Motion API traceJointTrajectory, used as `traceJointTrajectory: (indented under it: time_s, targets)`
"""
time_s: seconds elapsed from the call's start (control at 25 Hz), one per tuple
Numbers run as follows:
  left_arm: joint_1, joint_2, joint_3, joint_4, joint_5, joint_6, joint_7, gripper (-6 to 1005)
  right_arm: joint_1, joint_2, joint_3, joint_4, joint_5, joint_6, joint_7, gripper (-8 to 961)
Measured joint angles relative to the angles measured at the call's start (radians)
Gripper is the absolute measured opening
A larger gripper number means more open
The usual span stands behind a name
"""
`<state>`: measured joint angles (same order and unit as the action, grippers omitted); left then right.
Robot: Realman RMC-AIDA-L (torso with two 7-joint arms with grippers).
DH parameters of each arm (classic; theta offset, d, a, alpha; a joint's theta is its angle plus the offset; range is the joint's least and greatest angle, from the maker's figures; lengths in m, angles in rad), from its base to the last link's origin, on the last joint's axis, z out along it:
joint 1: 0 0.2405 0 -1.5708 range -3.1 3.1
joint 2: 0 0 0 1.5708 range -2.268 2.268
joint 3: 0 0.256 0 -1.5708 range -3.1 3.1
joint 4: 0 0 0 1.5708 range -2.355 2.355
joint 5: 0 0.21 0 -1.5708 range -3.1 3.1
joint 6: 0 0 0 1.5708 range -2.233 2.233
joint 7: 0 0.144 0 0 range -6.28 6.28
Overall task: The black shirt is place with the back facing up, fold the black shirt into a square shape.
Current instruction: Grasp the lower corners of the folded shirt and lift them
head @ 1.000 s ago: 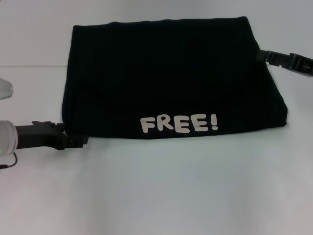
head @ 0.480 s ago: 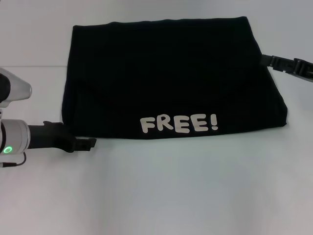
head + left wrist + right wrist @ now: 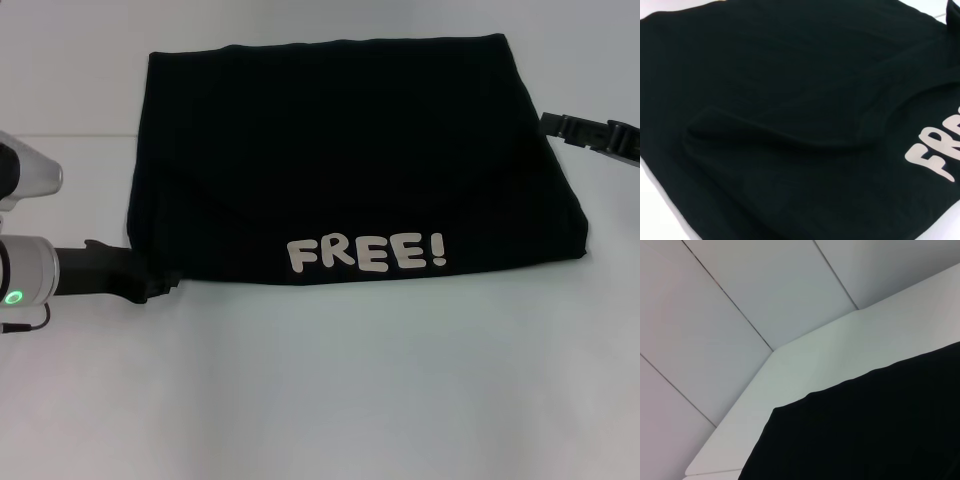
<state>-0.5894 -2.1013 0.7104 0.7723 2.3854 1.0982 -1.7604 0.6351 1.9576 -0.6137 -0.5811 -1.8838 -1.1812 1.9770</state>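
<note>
The black shirt [image 3: 340, 150] lies flat on the white table [image 3: 330, 390], folded into a wide rectangle. Its white "FREE!" lettering [image 3: 366, 253] faces up along the near edge. My left gripper [image 3: 165, 287] lies low on the table, its tip at the shirt's near-left corner. My right gripper [image 3: 552, 125] sits just off the shirt's right edge, toward the far corner. In the left wrist view the black shirt [image 3: 780, 115] fills the frame with a soft fold ridge and part of the lettering [image 3: 935, 155]. The right wrist view holds one corner of the black shirt [image 3: 865, 430].
White tabletop [image 3: 320, 400] spreads out in front of the shirt and to both sides. A pale panelled wall [image 3: 740, 285] rises beyond the table's far edge [image 3: 810, 335].
The left gripper shifted only slightly at the shirt's near-left corner, and its jaws closed partway. The right gripper drew slightly right, away from the shirt's edge. The shirt has not moved.
</note>
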Motion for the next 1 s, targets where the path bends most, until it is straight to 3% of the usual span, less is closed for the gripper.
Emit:
traceJointTrajectory:
  time_s: [0.36,0.6,1.0]
  targets:
    - [-0.011,0.005,-0.001,0.000,0.000,-0.004,0.002,260,0.000,-0.011,-0.007,0.000,-0.023,0.009,0.010,727]
    - [-0.014,0.009,0.002,0.003,0.000,-0.004,0.003,42,0.027,-0.031,-0.008,0.000,-0.225,0.077,0.130,727]
    - [-0.024,0.010,0.008,0.000,0.000,-0.010,0.007,30,0.108,-0.017,-0.028,0.076,-0.452,0.182,0.230,726]
